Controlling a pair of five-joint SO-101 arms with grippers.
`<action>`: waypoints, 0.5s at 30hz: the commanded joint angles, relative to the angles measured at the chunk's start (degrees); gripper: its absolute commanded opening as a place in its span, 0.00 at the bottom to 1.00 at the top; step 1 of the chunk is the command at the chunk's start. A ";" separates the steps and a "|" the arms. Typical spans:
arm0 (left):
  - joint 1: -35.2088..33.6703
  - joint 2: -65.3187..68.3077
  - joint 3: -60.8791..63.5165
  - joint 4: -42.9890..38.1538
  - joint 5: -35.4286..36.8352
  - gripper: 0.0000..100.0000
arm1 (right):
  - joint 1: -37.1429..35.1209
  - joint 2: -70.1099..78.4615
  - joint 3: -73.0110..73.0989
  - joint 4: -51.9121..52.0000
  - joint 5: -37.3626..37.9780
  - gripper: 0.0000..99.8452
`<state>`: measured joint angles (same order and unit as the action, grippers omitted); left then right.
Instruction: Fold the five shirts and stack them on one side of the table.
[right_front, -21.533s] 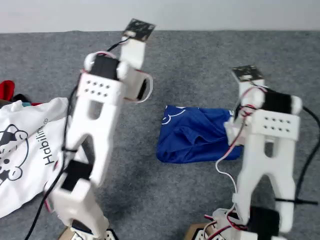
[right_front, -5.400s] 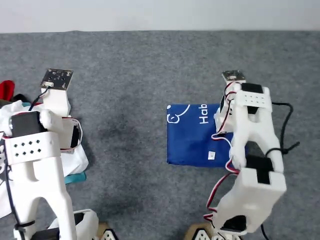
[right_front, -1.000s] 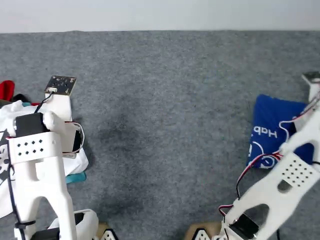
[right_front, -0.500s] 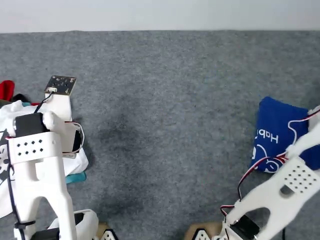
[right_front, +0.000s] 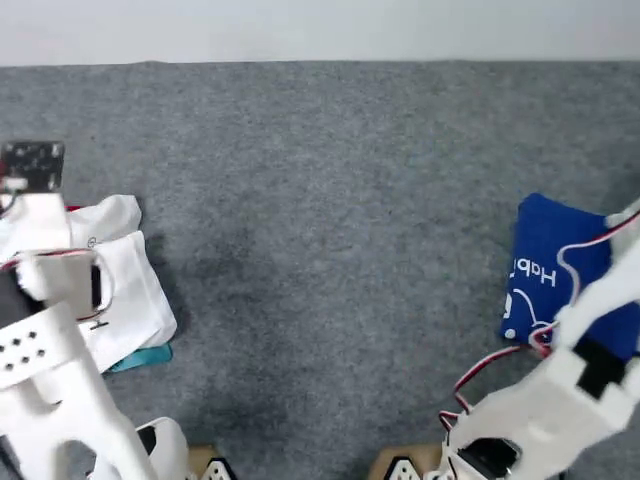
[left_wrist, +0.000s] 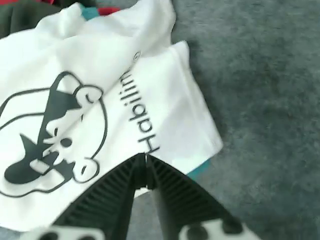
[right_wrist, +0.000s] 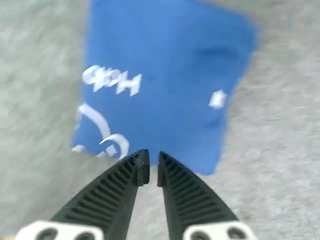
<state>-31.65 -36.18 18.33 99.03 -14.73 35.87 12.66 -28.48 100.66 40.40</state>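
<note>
A folded blue shirt (right_front: 553, 258) lies at the table's right side. My right gripper (right_wrist: 152, 160) hovers over the near edge of this blue shirt (right_wrist: 160, 85), its jaws almost together with nothing between them. At the left side a white shirt (right_front: 125, 290) with a bear print lies crumpled on a pile. My left gripper (left_wrist: 145, 161) hangs shut well above the white shirt (left_wrist: 100, 100), near its hem. A teal shirt (right_front: 140, 358) peeks out from under the white one.
Red cloth (left_wrist: 107, 9) and a dark garment (left_wrist: 25, 17) show at the pile's far edge. The grey felt table (right_front: 330, 200) stretches bare between the pile and the blue shirt. The right arm (right_front: 560, 390) rises along the right edge.
The left arm has swung left, uncovering more of the white shirt. The right arm has drawn back toward its base. The blue shirt slid far right, then stayed.
</note>
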 joint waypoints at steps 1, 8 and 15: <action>-5.54 -1.23 3.12 1.49 -9.41 0.02 | -3.03 -11.47 11.87 2.24 0.70 0.03; -1.67 -0.26 11.12 0.26 -15.74 0.18 | -8.22 -23.69 32.35 2.15 0.53 0.03; 7.82 9.58 17.71 -9.67 -15.74 0.18 | -12.26 -30.02 41.76 2.15 -3.78 0.03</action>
<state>-26.37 -30.37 35.03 94.37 -29.67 25.23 -13.19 12.48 100.66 38.81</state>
